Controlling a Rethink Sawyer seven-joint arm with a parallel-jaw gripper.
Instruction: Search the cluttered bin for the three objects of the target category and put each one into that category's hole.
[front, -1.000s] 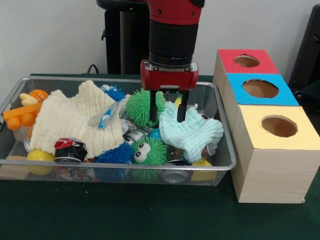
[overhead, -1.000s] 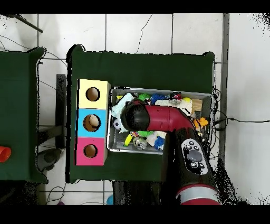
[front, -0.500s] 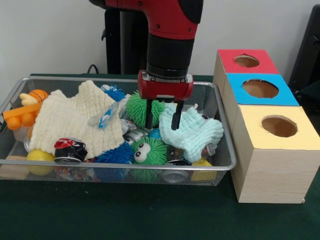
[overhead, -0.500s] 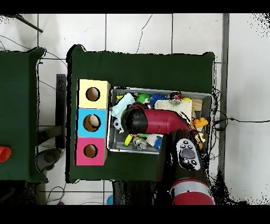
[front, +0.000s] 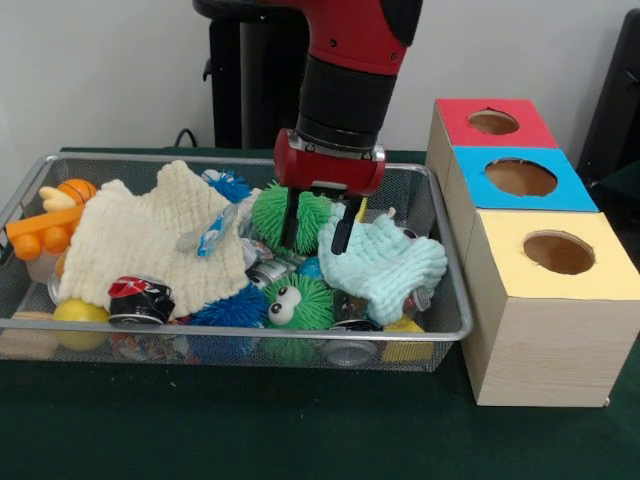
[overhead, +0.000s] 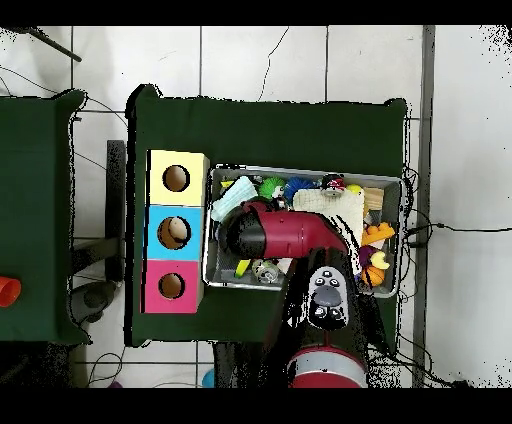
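The gripper (front: 313, 229) hangs inside the wire bin (front: 445, 275), its two dark fingers spread apart, one in front of the green spiky ball (front: 283, 215) at the back of the bin, the other to its right. The left-hand finger in the front view lies against the ball's front, the other sits between the ball and the pale mint cloth (front: 385, 262) just beside it. The fingers are open and whether they press on the ball cannot be told; nothing is lifted. Below the gripper, nearer the bin's front rim, lies a second green spiky ball with big eyes (front: 297, 301), touching a blue spiky ball (front: 232, 309) beside it. A cream cloth (front: 140, 240) covers much of the bin's other half, with a crushed red can (front: 140, 299) at its lower edge and an orange toy (front: 50, 222) at the end. Beside the bin stand three boxes with round holes, red (front: 495, 122), blue (front: 520, 177) and yellow (front: 557, 252). From overhead the arm (overhead: 290, 232) hides the gripper
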